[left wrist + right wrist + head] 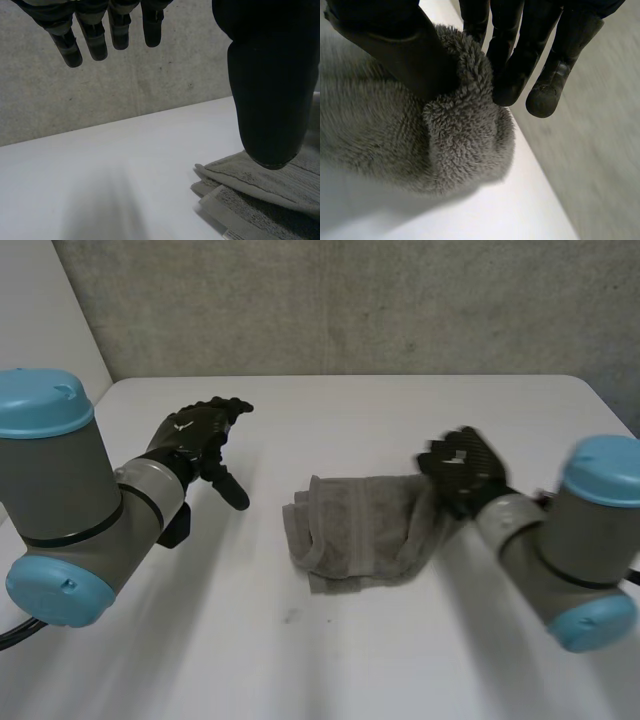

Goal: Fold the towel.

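R hand point(465, 472) pinches towel point(355, 532) (rt edge).

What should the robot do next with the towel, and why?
Probably the right hand should lift its pinched bit and carry it across the towel toward the left hand. Thumb and fingers are pinching the grey towel's edge nearest that arm, the towel lies bunched on the white table, and the left hand is open beside it, touching nothing.
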You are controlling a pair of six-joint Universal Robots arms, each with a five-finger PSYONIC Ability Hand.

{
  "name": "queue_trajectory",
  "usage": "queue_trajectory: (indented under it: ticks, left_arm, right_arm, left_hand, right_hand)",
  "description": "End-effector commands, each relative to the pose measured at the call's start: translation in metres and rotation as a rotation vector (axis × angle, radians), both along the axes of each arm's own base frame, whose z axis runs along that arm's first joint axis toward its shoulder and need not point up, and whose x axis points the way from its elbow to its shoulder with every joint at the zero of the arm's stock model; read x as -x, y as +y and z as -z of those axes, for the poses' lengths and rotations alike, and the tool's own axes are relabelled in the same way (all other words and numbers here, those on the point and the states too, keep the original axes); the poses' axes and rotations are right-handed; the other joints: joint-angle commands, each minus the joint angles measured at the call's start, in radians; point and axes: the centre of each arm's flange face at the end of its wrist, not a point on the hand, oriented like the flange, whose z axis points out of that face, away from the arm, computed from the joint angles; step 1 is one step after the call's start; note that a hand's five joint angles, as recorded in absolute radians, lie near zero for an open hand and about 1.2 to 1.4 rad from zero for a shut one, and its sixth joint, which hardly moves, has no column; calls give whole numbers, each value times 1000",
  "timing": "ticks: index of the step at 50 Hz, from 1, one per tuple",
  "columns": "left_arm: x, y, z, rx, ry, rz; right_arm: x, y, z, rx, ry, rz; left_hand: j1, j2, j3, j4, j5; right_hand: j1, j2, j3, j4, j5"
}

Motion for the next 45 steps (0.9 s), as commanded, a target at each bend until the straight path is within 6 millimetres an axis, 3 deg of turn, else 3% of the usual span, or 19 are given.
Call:
queue_trajectory:
  ticks: [1, 4, 9, 10, 11, 12, 13, 14, 16, 18, 21, 23, 24, 26, 31, 37, 45]
  left_arm:
    - [-2, -1, 1, -3, -2, -7]
    - [-3, 0, 2, -6, -3, -7]
    - [-3, 0, 2, -8, -6, -7]
    - [-3, 0, 2, -8, -6, -8]
    - [-3, 0, 2, -8, -6, -8]
    - [-3, 0, 2, -7, -6, -10]
    - [-2, 0, 1, -3, -6, -8]
    - [-2, 0, 1, -3, -6, -8]
    - [-2, 0, -1, 1, -4, -6]
    - [-1, -2, -6, 17, 4, -6]
    - [4, -3, -13, 40, 17, 3]
    - [6, -3, -16, 48, 22, 7]
    - [8, -4, -18, 55, 29, 11]
    - [12, -3, -20, 62, 36, 20]
    - [32, 7, -16, 35, 75, 66]
    - [52, 12, 16, -44, 70, 65]
    - [71, 12, 48, -95, 22, 65]
  right_arm:
    - [-81, 56, 11, -21, 85, -334]
    - [-101, 86, 29, -75, 130, -478]
    - [-107, 107, 50, -121, 210, -555]
    - [-106, 108, 49, -127, 217, -547]
    - [-106, 108, 49, -127, 217, -547]
    - [-105, 105, 46, -131, 213, -518]
    - [-105, 105, 46, -131, 213, -518]
    - [-102, 100, 39, -133, 198, -471]
    - [-99, 97, 28, -142, 162, -420]
    - [-94, 95, 2, -195, 24, -348]
    - [-88, 92, -8, -243, -55, -317]
    - [-68, 77, -31, -341, -234, -229]
    - [-68, 77, -32, -341, -235, -228]
    - [-46, 55, -51, -389, -372, -120]
    - [-22, 33, -52, -464, -478, -9]
    - [-4, 18, -40, -538, -480, 80]
    - [1, 7, -27, -569, -481, 113]
  left_hand:
    - [-1, 9, 8, 8, -29]
    - [-1, 9, 8, 8, -29]
    - [-1, 9, 8, 8, -29]
    - [-1, 9, 8, 8, -29]
    - [-1, 9, 8, 8, -29]
    - [-1, 9, 8, 8, -29]
    - [-1, 9, 8, 8, -29]
    - [-1, 9, 8, 8, -29]
    - [-1, 9, 8, 8, -29]
    - [-1, 9, 8, 8, -29]
    - [-1, 9, 8, 8, -29]
    - [-1, 9, 8, 8, -29]
    - [-1, 9, 8, 8, -29]
    - [-1, 9, 8, 8, -29]
    - [2, 13, 11, 12, -25]
    - [8, 19, 17, 18, -19]
    - [11, 22, 20, 21, -16]
  right_hand:
    - [75, 126, 63, 53, 76]
    - [75, 126, 63, 53, 76]
    - [75, 126, 63, 53, 76]
    - [-191, -141, -203, -213, -190]
    - [-194, -143, -206, -216, -193]
    - [-749, -699, -761, -771, -748]
    - [-755, -704, -766, -776, -754]
    - [-1147, -1096, -1158, -1168, -1146]
    - [-1147, -1096, -1158, -1168, -1146]
    - [-1147, -1096, -1158, -1168, -1146]
    - [-1147, -1096, -1158, -1168, -1146]
    - [-1147, -1096, -1158, -1168, -1146]
    - [-1147, -1096, -1158, -1168, -1146]
    - [-1147, -1096, -1158, -1168, -1146]
    - [-1147, -1096, -1158, -1168, -1146]
    - [-1147, -1096, -1158, -1168, -1146]
    - [-1147, -1096, -1158, -1168, -1146]
